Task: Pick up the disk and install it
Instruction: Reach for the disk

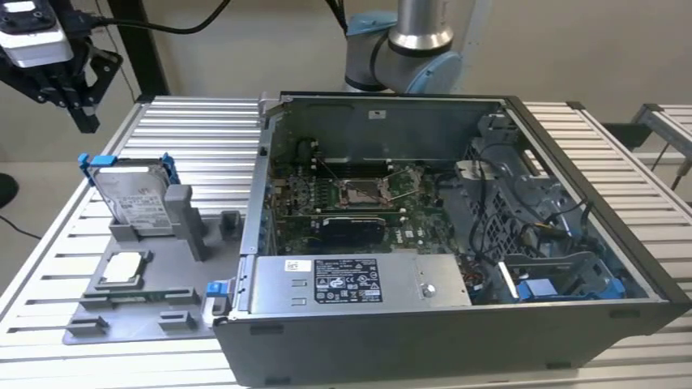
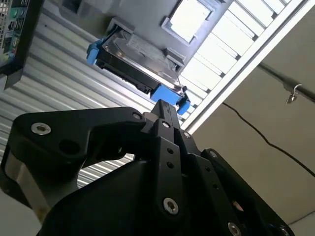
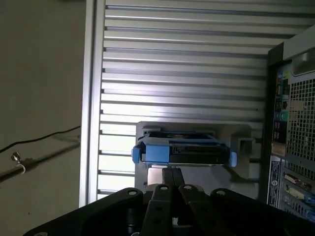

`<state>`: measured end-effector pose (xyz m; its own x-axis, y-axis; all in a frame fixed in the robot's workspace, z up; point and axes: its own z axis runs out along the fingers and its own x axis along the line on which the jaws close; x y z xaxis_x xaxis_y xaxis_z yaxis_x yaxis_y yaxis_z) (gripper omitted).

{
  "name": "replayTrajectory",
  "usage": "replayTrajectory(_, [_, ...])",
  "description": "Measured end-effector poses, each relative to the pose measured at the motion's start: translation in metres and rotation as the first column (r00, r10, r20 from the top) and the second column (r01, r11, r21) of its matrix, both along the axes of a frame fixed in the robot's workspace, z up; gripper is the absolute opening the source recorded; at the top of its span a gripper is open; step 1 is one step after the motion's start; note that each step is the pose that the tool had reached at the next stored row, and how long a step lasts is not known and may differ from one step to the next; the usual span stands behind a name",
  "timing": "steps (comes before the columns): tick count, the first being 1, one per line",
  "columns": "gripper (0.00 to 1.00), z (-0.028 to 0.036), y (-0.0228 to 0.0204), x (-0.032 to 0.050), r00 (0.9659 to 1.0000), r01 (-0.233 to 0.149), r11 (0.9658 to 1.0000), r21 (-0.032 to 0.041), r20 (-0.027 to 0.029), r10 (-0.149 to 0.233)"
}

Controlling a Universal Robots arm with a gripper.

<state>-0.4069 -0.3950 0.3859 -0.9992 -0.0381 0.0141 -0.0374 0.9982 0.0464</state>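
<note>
The disk (image 1: 135,194) is a silver-grey drive with a white label in a blue bracket. It stands upright in a grey holder at the exterior view's left. It also appears in both wrist views (image 2: 133,59) (image 3: 184,152), seen edge-on beyond the fingers. My gripper (image 1: 83,117) hangs well above and behind the disk, apart from it. Its black fingers (image 2: 165,115) lie pressed together, shut with nothing between them; the first wrist view shows the fingertips (image 3: 172,177) in line with the disk's blue edge.
The grey fixture plate (image 1: 141,312) also carries a small square silver chip (image 1: 121,267). An open computer case (image 1: 562,121) fills the exterior view's right, with a silver box (image 1: 357,279) at its front and a blue bay (image 1: 562,288). The table (image 1: 194,130) is slatted aluminium.
</note>
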Motion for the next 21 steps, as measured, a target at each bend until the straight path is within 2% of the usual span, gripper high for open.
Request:
replayTrajectory(8, [0.00,-0.0013,0.0004,-0.0064,1.0000,-0.001,1.0000,0.0001,0.0003,0.001])
replayTrajectory(14, [0.00,-0.0019,0.0030,-0.0088,1.0000,-0.003,1.0000,0.0000,0.0008,0.003])
replayTrajectory(21, [0.00,-0.0020,0.0031,-0.0088,1.0000,-0.003,1.0000,0.0000,0.0011,0.003])
